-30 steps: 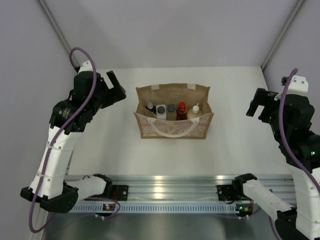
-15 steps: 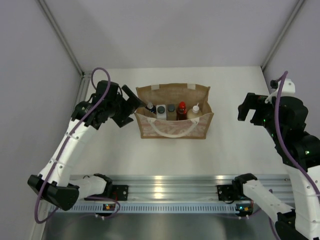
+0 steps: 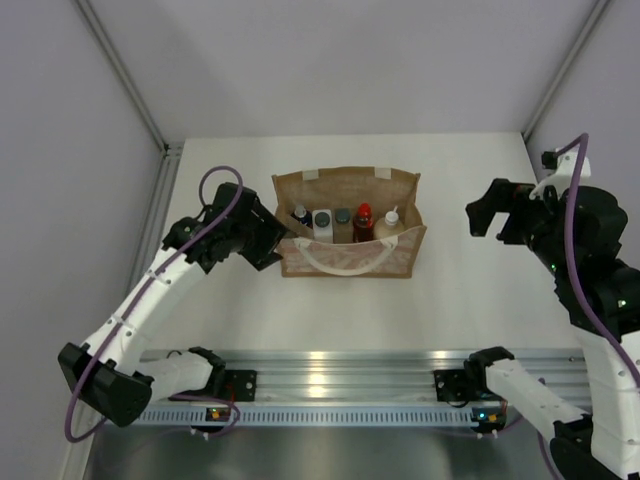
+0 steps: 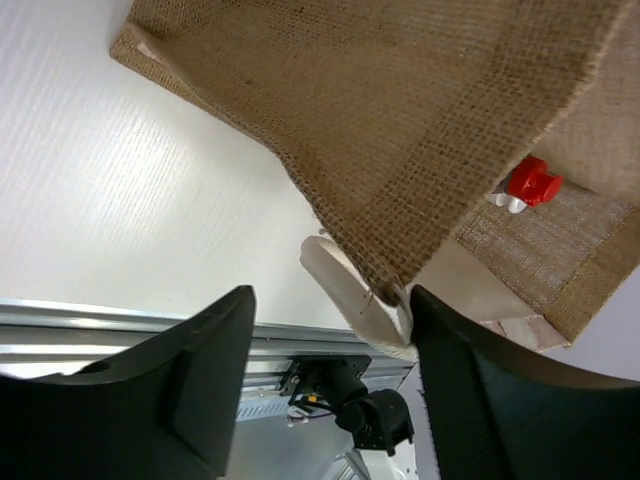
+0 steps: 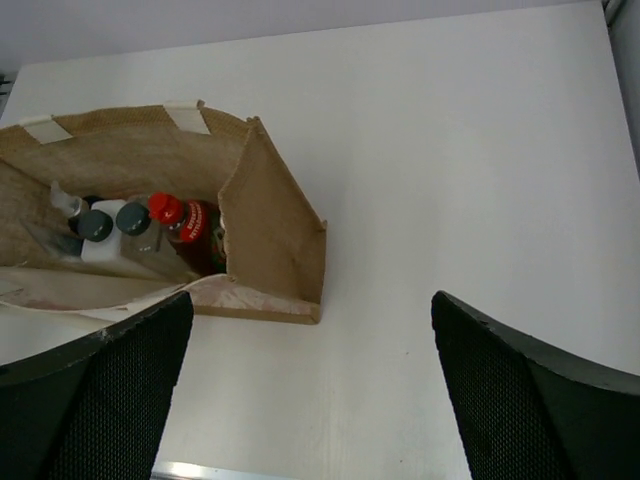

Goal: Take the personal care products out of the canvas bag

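Five bottles [image 3: 342, 218] stand in the canvas bag [image 3: 345, 258] at mid-table; from above, the left gripper [image 3: 272, 240] has swung in to the bag's left end. Left wrist: jaws apart astride the bag's corner, probably to steady it. Right wrist: the right gripper [image 5: 310, 300] gapes wide, empty, short of the bag.
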